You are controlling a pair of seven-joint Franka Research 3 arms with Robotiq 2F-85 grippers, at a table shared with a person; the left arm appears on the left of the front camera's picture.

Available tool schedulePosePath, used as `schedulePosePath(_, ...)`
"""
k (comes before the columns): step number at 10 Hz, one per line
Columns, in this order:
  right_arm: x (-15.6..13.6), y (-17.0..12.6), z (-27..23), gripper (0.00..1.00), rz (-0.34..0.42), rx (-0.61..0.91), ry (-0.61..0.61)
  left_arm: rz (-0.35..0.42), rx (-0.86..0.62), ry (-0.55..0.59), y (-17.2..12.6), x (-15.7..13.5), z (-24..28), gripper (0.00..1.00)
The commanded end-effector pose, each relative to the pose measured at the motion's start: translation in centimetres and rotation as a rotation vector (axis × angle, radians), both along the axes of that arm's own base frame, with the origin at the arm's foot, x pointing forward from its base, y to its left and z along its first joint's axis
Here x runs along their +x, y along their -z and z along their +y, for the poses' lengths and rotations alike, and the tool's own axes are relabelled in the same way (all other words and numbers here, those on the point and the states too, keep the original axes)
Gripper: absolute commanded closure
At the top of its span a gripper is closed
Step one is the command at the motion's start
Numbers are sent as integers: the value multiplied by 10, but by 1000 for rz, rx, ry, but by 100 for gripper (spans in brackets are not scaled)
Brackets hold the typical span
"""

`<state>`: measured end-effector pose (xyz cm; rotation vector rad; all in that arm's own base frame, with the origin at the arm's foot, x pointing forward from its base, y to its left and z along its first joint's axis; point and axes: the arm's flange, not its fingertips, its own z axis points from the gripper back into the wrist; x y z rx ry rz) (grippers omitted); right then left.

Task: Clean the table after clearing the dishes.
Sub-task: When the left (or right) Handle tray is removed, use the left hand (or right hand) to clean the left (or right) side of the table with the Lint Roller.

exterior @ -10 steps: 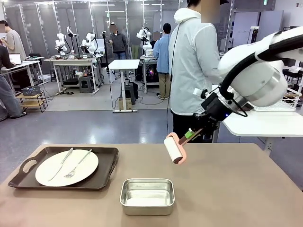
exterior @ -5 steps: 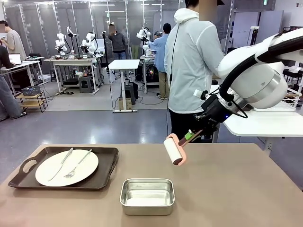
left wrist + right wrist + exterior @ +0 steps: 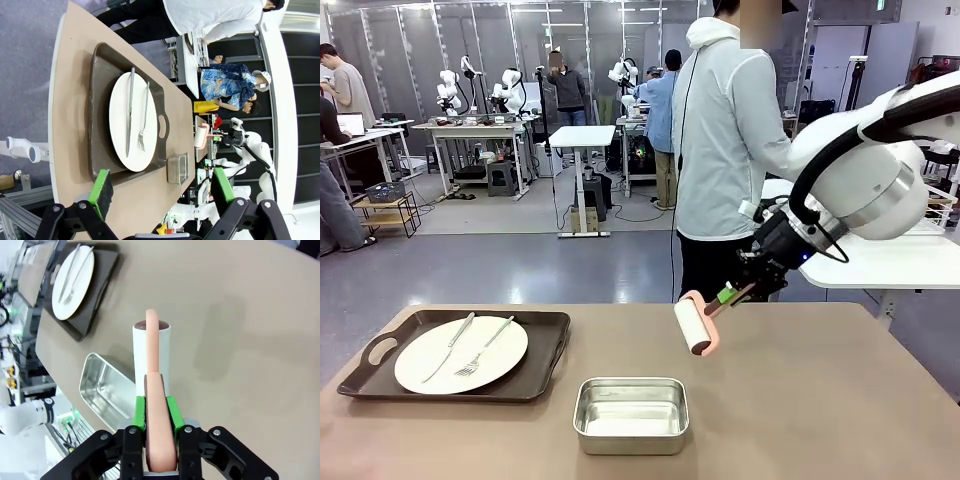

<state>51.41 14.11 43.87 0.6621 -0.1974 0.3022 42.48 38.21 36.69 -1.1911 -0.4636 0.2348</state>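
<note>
Right pincer clamps roller above table; plate far left.

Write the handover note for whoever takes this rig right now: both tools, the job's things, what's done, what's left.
Right tool: shut on the lint roller by its pink handle, held tilted above the table, right of middle, apparently not touching.
Left tool: open, empty, above the table's left end.
Dishes: one tray with plate, fork and knife at the table's left; empty steel pan near front middle.
Done: roller is gripped.
Left: roll the table top.
</note>
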Motion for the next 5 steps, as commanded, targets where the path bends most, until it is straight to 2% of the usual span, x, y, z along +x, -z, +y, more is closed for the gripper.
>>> schedulePosePath(1,5,23,-3,78,76,53,67,-4,8,1,-2,-3,1,0)
schedulePosePath(5,11,64,-15,78,134,82,202,-4,8,1,-2,-3,1,0)
